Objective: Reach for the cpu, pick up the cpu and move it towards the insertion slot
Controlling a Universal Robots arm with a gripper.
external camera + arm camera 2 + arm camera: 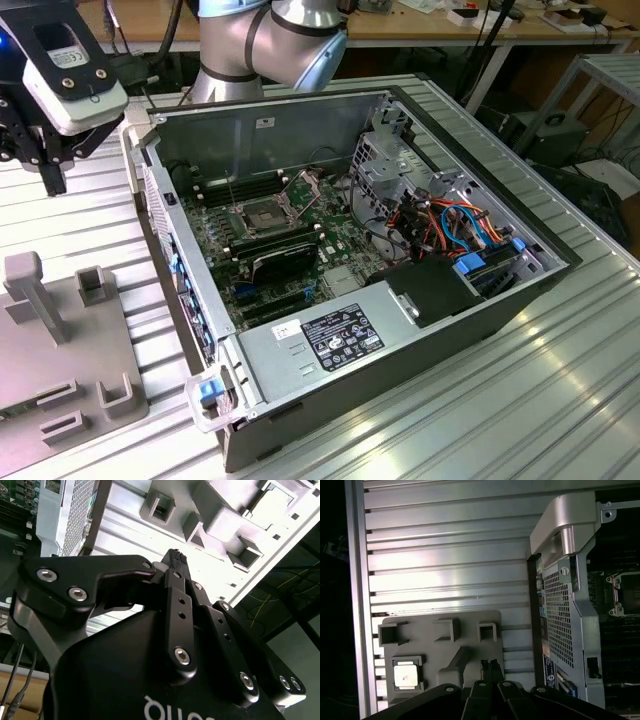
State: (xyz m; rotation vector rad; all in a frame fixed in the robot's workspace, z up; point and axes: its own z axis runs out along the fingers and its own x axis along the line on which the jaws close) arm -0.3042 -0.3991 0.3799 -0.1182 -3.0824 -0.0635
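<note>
Black two-finger end effector (489,666) closed, fingertips pressed together with nothing between them; same in the second wrist view (175,558). Small square cpu with dull silver-beige metal face (406,675) lies flat in a square corner pocket of the grey plastic fixture plate (470,625), not touched, apart from the fingertips, which hang over a different part of the plate near a raised ridge. The plate has several more open rectangular pockets and rests on the ribbed aluminium tabletop (445,555). In the exterior view the end effector (52,175) hangs over the tabletop (560,400) at the exterior view's left, outside the open grey metal computer case (270,130), above the far end of the fixture plate (40,370). Square insertion slot with shiny silver frame and dark centre (258,217) sits on the green motherboard inside the case, well apart from the end effector. Silver and pale blue robot arm (270,40) stands behind the case.
</note>
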